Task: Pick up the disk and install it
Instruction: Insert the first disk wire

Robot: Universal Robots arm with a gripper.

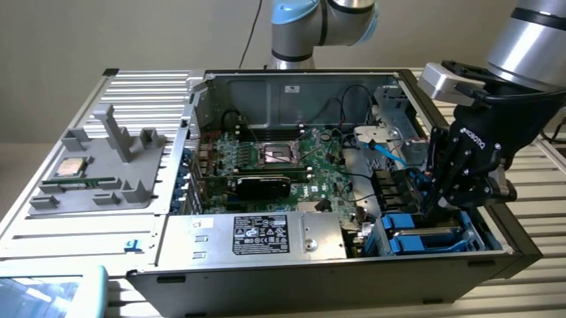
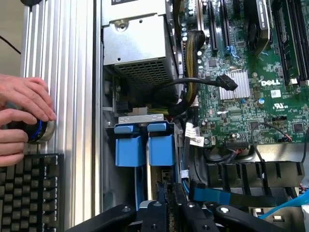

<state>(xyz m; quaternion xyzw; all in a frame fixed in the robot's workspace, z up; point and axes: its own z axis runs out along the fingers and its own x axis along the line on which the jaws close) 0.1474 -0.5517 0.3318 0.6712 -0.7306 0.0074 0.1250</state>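
Installation stage, shown in two views.

**Exterior view.** An open tower case of dark sheet metal lies on its side on a ribbed aluminium table. The black gripper reaches down into the drive bay at the case corner nearest the exterior view's right. Its tips are at the far end of the blue carrier frames. This view alone gives the wider layout:
- a grey moulded tray holding a small square silver chip
- a boxy power supply with a black label
- the green motherboard
- the arm's pale blue joint cap behind the case

**Wrist view.** The camera looks along the fingers into the bay. The disk sits there in its glossy blue plastic carrier. It is one of two such carriers side by side, just past the fingertips and in line with them. The jaws stand drawn nearly together, with only a slit between them. Whether they pinch the carrier's thin edge cannot be told.

Details seen here:
- the power supply's perforated steel grille
- a finned silver heatsink on the board
- a flat blue cable
- a person's hands on a blue-ringed round knob, beside a black keyboard on the ribbed table top
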